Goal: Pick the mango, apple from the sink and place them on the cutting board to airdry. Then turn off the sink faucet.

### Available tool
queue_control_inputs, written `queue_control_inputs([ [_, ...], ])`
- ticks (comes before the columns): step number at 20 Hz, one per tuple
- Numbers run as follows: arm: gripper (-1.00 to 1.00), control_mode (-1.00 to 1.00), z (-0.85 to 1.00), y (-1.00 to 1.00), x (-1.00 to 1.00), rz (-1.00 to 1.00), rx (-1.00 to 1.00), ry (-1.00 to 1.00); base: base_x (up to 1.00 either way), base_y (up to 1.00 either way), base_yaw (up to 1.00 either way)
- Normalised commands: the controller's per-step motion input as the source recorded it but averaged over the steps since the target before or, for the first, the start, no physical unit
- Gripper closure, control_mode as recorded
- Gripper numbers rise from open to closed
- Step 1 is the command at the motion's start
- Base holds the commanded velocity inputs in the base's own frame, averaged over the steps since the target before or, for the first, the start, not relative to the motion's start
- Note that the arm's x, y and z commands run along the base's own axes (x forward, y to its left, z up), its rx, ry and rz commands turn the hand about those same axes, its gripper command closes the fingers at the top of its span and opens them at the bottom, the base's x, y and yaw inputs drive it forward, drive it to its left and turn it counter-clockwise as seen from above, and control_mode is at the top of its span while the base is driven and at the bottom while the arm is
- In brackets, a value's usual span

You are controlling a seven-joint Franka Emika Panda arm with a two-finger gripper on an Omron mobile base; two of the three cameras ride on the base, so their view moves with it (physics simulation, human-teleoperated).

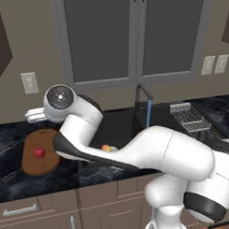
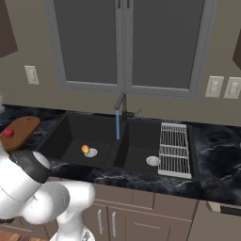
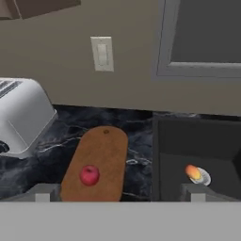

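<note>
Nearest the hand camera, the gripper (image 3: 120,193) showed as two grey tips at the bottom corners, set wide apart with nothing between them, so it was released and empty. It hung high over the counter's front edge, looking down across the board and the left basin, a fair spot from which to choose the next target.

Just beyond lay the board (image 3: 101,160), flat on the dark counter left of the sink (image 2: 66,134). The apple (image 3: 89,175) sat on its near end, clear of the edges, where it could dry without rolling off; that half of the fruit job looked done.

The mango (image 3: 192,172) was in the left basin, resting against the silver drain (image 3: 202,176), probably because the floor slopes there. It would need picking next, I judged, with a descent into the basin.

Farther back, the faucet (image 2: 121,104) stood on the divider, a blue stream (image 2: 117,124) falling from it, so it was on. A toaster (image 3: 21,120) stood against the wall to the left, and a wire rack (image 2: 174,148) lay over the right basin.
</note>
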Motion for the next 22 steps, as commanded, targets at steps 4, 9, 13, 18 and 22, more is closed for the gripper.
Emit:
queue_control_inputs([
  [4, -1.00, -1.00, 0.68, -0.65, -0.37, 0.00, 0.18, 0.00, 0.00, 0.00, 0.00],
  [9, -1.00, -1.00, 0.60, -0.54, -0.32, 0.00, 0.17, 0.00, 0.00, 0.00, 0.00],
  [13, -1.00, -1.00, 0.40, -0.41, -0.27, 0.00, 0.04, -0.05, 0.00, 0.00, 0.00],
  [18, -1.00, -1.00, 0.31, -0.56, -0.35, 0.00, 0.04, -0.02, 0.00, 0.00, 0.00],
  [22, -1.00, -1.00, 0.24, -0.52, -0.41, 0.00, 0.04, 0.01, 0.00, 0.00, 0.00],
])
